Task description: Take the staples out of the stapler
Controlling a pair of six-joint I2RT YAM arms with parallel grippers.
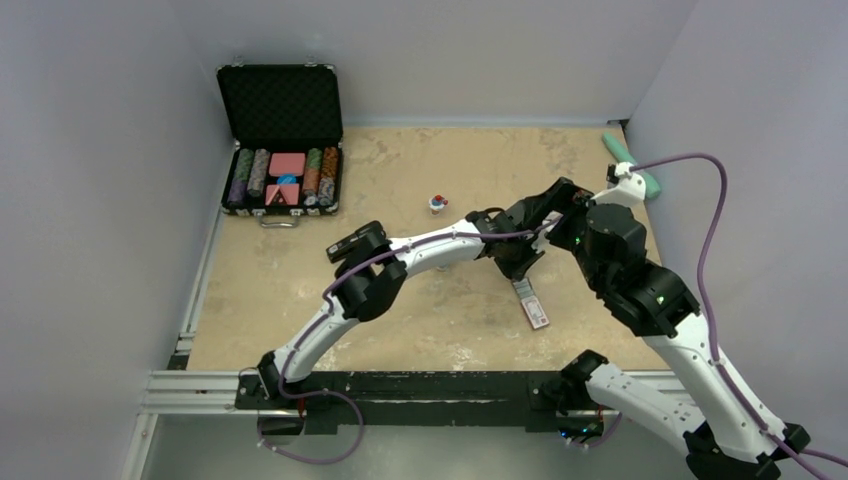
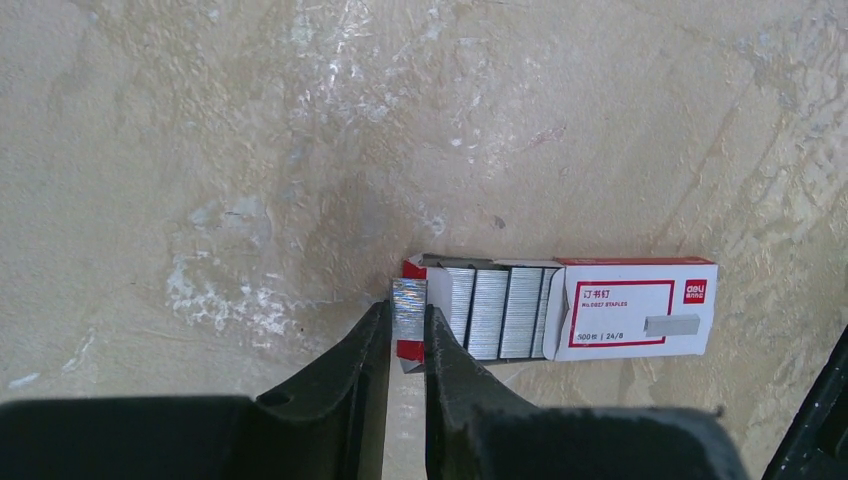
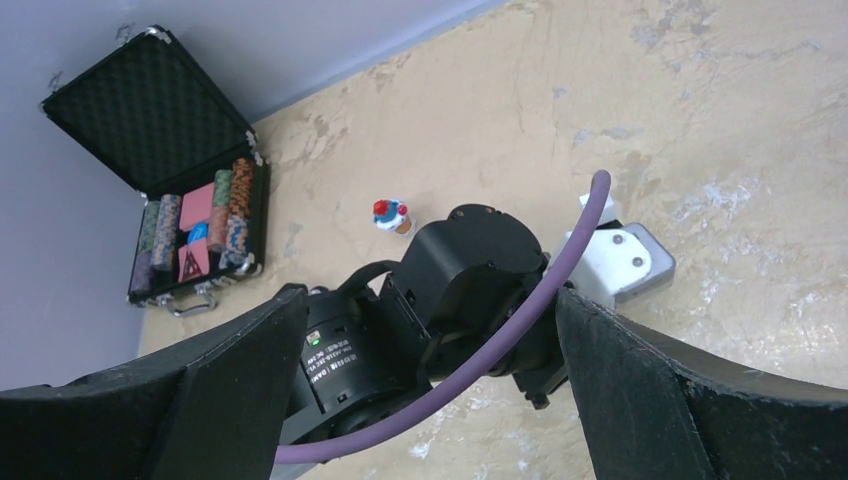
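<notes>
In the left wrist view a short silvery strip of staples point(image 2: 408, 298) is pinched between my left gripper's point(image 2: 407, 318) two black fingers. It hangs over the open flap end of a red and white staple box point(image 2: 630, 305), which lies flat on the table with more silvery strips inside. From above, the left gripper point(image 1: 518, 268) points down at that box point(image 1: 533, 305). My right gripper point(image 3: 428, 300) stands wide open with nothing in it, hovering above the left arm's wrist point(image 3: 440, 290). The stapler is partly in view by the left arm's elbow.
An open black case point(image 1: 282, 140) of poker chips stands at the back left. A small red-topped figure point(image 1: 437, 203) is mid-table. A pale teal bar point(image 1: 632, 160) lies by the right wall. Grey walls enclose the table on three sides.
</notes>
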